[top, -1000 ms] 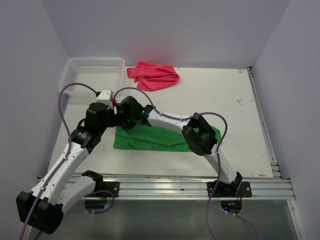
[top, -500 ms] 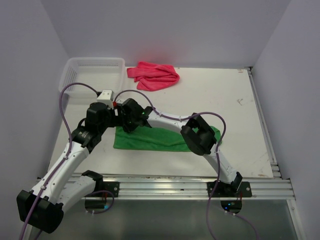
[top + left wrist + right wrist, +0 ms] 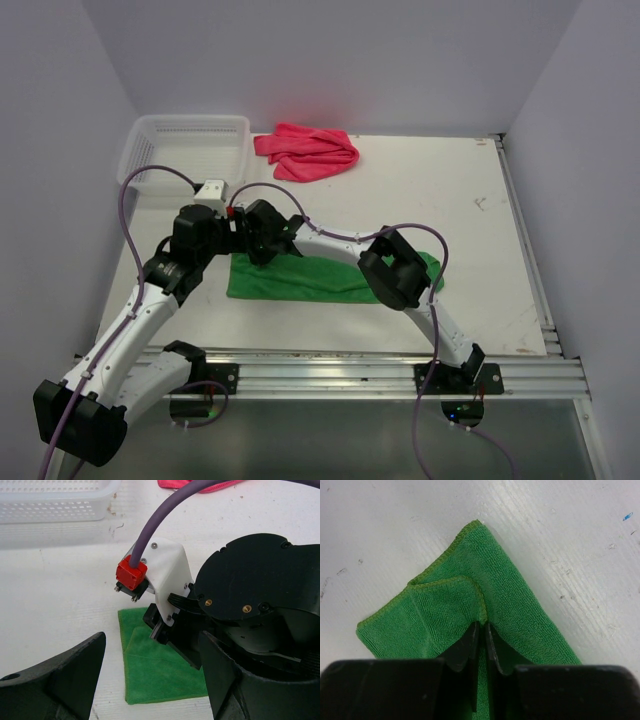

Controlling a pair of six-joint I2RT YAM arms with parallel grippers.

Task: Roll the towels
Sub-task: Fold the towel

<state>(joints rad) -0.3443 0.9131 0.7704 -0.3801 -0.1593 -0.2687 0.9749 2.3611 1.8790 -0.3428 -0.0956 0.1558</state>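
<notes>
A green towel [image 3: 315, 280] lies folded flat in a long strip near the table's front. My right gripper [image 3: 253, 243] reaches across to the strip's left end. In the right wrist view its fingers [image 3: 470, 642] are pressed together on a raised hem of the green towel [image 3: 520, 600], with the gripper [image 3: 481, 626] at the folded-over corner. My left gripper [image 3: 150, 680] is open, its wide-apart fingers hovering well above the same left end of the towel [image 3: 150, 675], right beside the right gripper [image 3: 165, 630]. A pink towel [image 3: 308, 150] lies crumpled at the back.
A white plastic basket [image 3: 150, 135] stands at the back left and also shows in the left wrist view [image 3: 50, 510]. The two wrists are close together over the towel's left end. Side walls border the table.
The right arm's elbow has shifted slightly left and the right gripper has edged a little toward the towel's left end. The left arm has barely moved.
</notes>
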